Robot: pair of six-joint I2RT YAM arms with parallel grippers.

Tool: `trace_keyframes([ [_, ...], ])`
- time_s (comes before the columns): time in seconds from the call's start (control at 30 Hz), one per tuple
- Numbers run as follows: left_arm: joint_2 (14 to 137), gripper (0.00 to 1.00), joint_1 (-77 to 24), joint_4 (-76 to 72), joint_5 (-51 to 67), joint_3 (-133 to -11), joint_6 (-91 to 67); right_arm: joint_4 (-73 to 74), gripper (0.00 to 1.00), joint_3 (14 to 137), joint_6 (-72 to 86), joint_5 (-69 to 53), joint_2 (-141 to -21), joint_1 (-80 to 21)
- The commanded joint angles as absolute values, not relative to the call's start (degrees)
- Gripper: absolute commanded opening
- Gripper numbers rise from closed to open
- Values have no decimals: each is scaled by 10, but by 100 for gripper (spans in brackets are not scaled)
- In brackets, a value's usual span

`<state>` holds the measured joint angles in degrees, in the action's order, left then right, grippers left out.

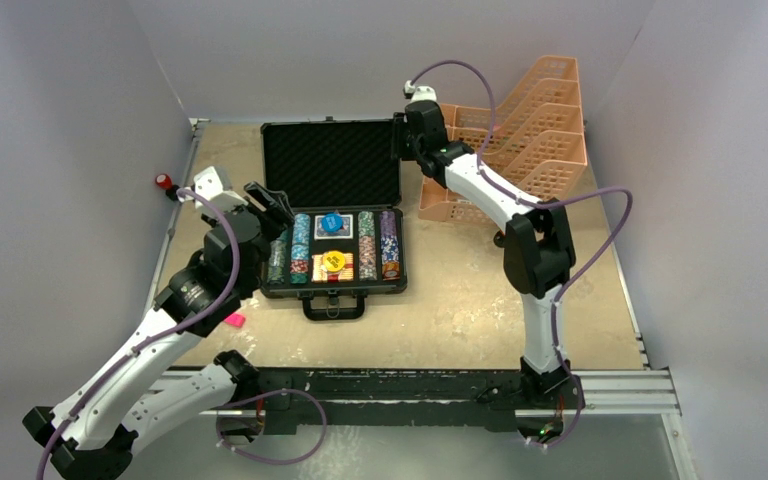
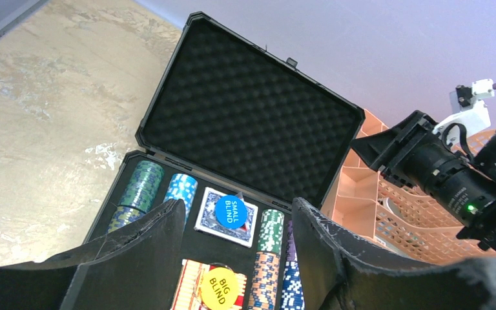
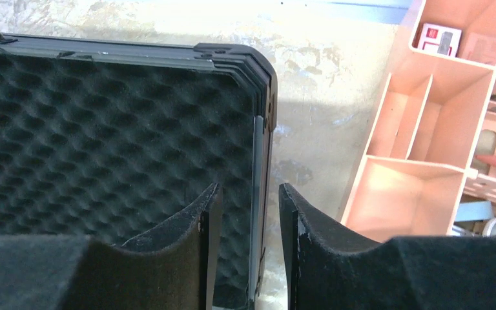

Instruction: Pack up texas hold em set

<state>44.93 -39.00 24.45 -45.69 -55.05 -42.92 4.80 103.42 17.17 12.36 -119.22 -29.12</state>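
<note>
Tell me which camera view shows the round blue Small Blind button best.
Left wrist: the round blue Small Blind button lies close, whole, its lettering readable. Top external shows it only as a small blue spot. Right wrist misses it, showing the black foam-lined lid.

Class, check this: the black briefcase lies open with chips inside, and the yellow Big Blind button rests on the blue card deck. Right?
No. The yellow Big Blind button rests on the red card deck; the blue deck carries the Small Blind button. The left wrist view shows it. The black briefcase is open, chips inside.
</note>
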Motion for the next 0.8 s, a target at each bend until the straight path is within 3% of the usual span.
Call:
trace_keyframes([
  [0.0, 436, 62, -387, 221, -466, -561, -435, 29, 39, 1096, 125, 144, -1199, -288],
  [0.33, 420, 63, -388, 224, -469, -565, -430, 54, 36, 1175, 102, 148, -1273, -273],
  [0.67, 416, 64, -387, 226, -479, -577, -426, 82, 0, 1212, 30, 96, -1260, -273],
  [0.77, 417, 63, -388, 225, -481, -584, -424, 67, 0, 1197, 10, 119, -1227, -276],
])
